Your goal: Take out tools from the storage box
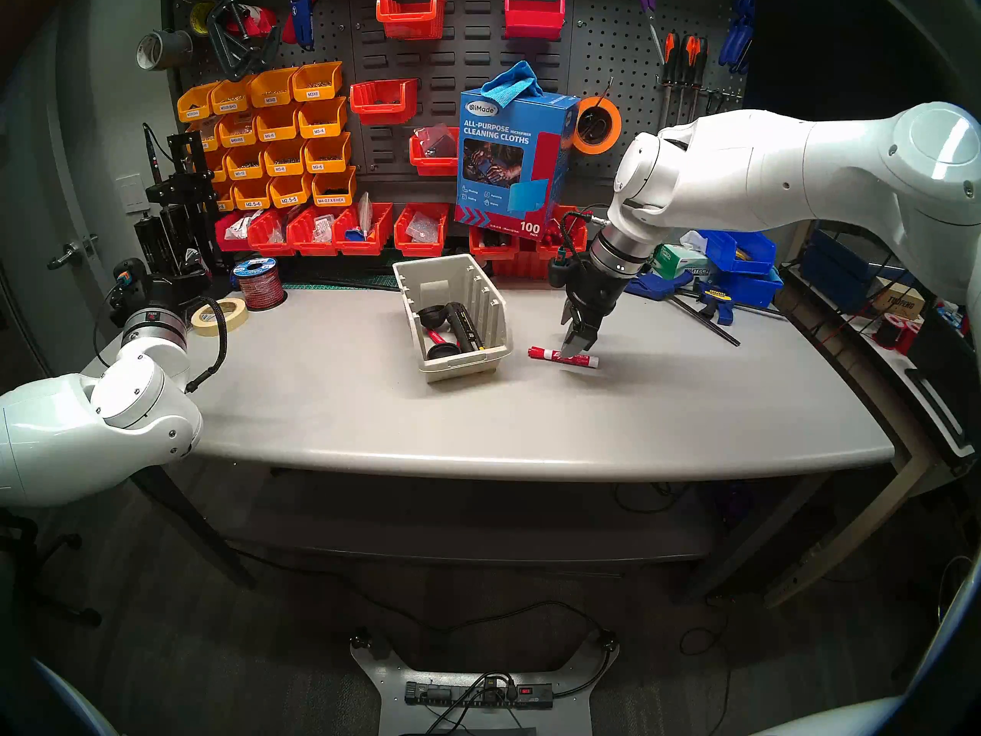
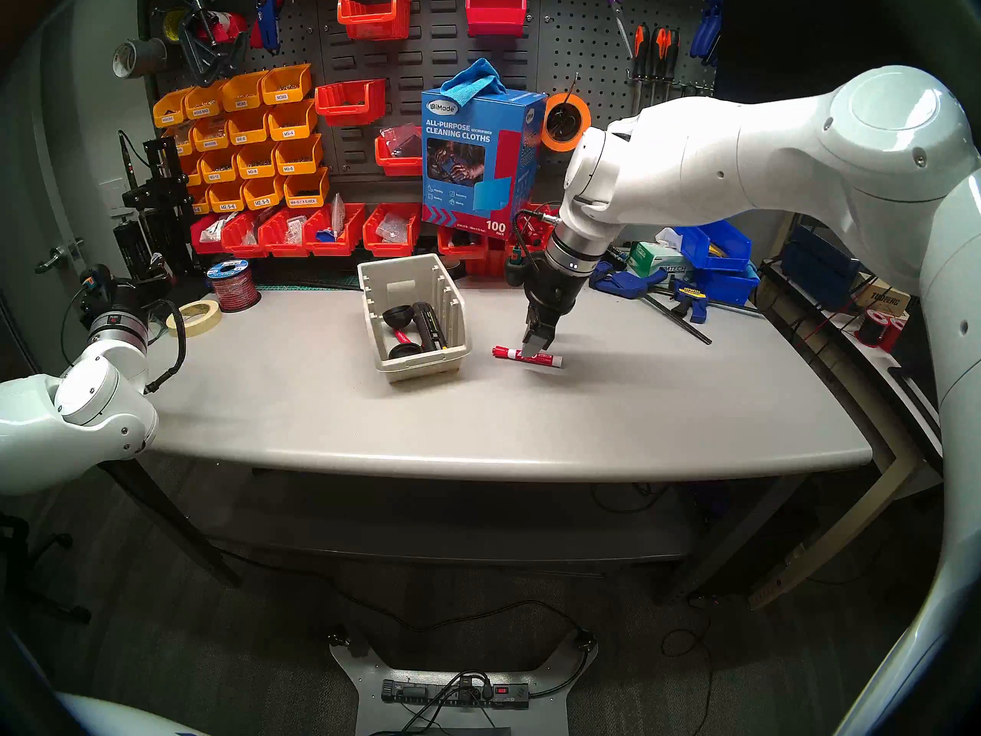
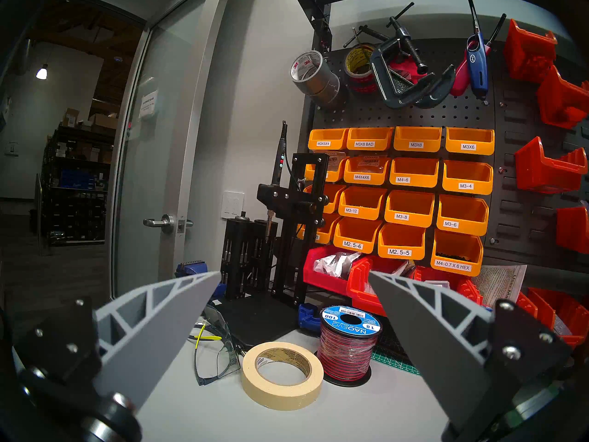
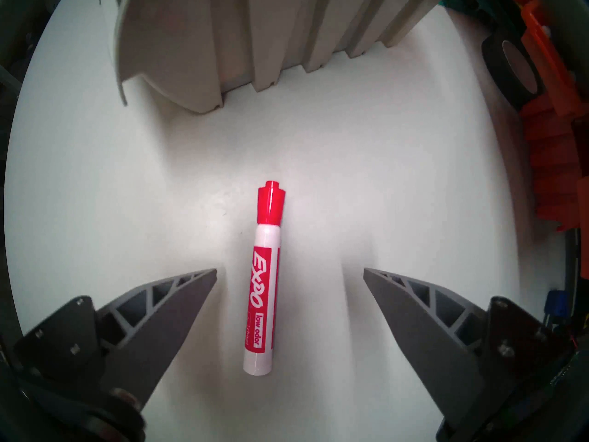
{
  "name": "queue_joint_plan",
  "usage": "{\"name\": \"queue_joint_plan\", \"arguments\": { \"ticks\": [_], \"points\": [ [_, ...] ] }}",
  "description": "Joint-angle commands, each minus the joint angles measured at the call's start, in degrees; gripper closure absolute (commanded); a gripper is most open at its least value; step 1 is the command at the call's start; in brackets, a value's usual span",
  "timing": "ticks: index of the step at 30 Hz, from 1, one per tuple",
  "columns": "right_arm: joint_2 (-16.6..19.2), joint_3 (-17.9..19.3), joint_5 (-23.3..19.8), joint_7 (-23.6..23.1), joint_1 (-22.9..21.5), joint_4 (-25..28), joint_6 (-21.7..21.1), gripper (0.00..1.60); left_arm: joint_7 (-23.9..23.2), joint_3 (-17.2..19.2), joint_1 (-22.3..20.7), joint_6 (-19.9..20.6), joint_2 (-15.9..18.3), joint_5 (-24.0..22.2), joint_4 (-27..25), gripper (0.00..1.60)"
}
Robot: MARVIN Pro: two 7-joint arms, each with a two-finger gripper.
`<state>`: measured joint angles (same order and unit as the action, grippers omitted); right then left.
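Right claw spread, marker beside bin

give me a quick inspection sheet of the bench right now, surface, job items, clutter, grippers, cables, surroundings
Surface: grey table, front half bare.
Job's things: marker lies on the table right of the beige bin; two black cups, a long black tool and a red-handled tool are in the bin.
Clutter: tape roll, wire spool, safety glasses, blue clamps.
Grippers: left gripper jaws open, empty; right gripper jaws open above the marker.
Cables: power strip and cords on the floor.
Surroundings: pegboard with orange and red bins, cloth box.
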<state>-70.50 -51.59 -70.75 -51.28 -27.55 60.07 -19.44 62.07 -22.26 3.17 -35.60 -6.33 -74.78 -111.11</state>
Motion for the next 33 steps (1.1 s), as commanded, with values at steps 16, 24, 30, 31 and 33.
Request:
{"name": "queue_joint_plan", "arguments": {
  "ticks": [16, 24, 30, 31, 33],
  "points": [
    [3.3, 9.2, -0.6, 16.5, -8.1, 13.0, 2.3, 0.0, -0.1, 0.7, -0.7, 0.0, -0.1, 0.3, -0.1, 0.0],
    [2.6, 10.6, -1.3, 20.1, -6.4, 13.4, 4.4, 0.0, -0.1, 0.7, -0.7, 0.0, -0.1, 0.4, -0.1, 0.0],
    [2.1, 10.4, -1.3, 20.8, -6.4, 13.0, 4.8, 0.0, -0.1, 0.7, -0.7, 0.0, -0.1, 0.4, -0.1, 0.0],
    [2.0, 10.4, -1.3, 20.7, -6.4, 12.8, 4.9, 0.0, -0.1, 0.7, -0.7, 0.0, -0.1, 0.4, -0.1, 0.0],
    [1.6, 10.4, -1.2, 20.5, -6.5, 12.3, 5.1, 0.0, -0.1, 0.7, -0.7, 0.0, -0.1, 0.4, -0.1, 0.0]
  ]
}}
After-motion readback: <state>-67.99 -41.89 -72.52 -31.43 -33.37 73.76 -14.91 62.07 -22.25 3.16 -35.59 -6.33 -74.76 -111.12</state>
